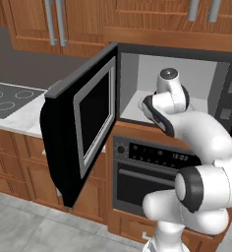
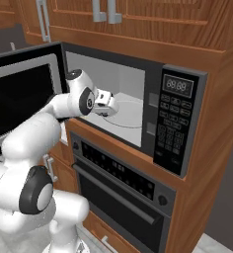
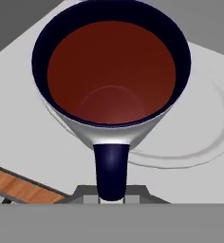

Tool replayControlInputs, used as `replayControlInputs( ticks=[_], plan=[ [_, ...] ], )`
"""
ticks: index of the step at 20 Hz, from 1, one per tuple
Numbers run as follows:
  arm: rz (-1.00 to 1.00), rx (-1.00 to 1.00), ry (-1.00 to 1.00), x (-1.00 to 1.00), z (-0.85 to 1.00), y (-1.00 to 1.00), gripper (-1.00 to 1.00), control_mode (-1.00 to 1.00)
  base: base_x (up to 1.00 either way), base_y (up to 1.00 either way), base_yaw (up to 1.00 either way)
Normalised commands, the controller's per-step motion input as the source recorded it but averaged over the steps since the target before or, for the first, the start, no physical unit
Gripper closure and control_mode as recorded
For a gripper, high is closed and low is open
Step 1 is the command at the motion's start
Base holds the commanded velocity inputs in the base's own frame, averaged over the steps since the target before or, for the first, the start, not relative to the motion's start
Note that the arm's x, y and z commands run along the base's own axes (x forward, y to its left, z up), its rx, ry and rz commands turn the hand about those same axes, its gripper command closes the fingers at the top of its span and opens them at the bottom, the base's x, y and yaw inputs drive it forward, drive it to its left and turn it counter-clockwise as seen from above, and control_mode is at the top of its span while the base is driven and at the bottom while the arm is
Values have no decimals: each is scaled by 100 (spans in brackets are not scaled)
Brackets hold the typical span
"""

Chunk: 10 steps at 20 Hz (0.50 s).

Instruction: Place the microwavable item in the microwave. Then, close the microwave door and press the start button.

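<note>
The microwavable item, a white mug [image 3: 111, 71] with a dark blue handle and a dark red inside, is seen from above in the hand view. My gripper [image 3: 112, 196] is shut on its handle. The mug hangs over the round glass turntable [image 3: 206, 135] on the light grey floor of the microwave [image 2: 180, 123]. In the right base view my hand [image 2: 106, 103] reaches in through the opening, above the turntable [image 2: 133, 112]. The microwave door [image 1: 83, 133] stands wide open, swung out to the left. My arm hides the mug in the left base view.
A black oven [image 2: 123, 185] with a bar handle sits right under the microwave. The microwave's control strip [image 2: 175, 126] is on the right. A cooktop [image 1: 10, 98] lies on the light counter to the left, behind the open door. Wooden cabinets [image 2: 138, 20] hang above.
</note>
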Motion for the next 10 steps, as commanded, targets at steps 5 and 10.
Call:
replayControlInputs(
  ticks=[5, 10],
  plan=[
    [-5, 3, 0, 35, -23, -27, 100, -100, 0, 0, 0],
    [-6, 3, 0, 38, -17, -32, 100, -100, 0, 0, 0]
  ],
)
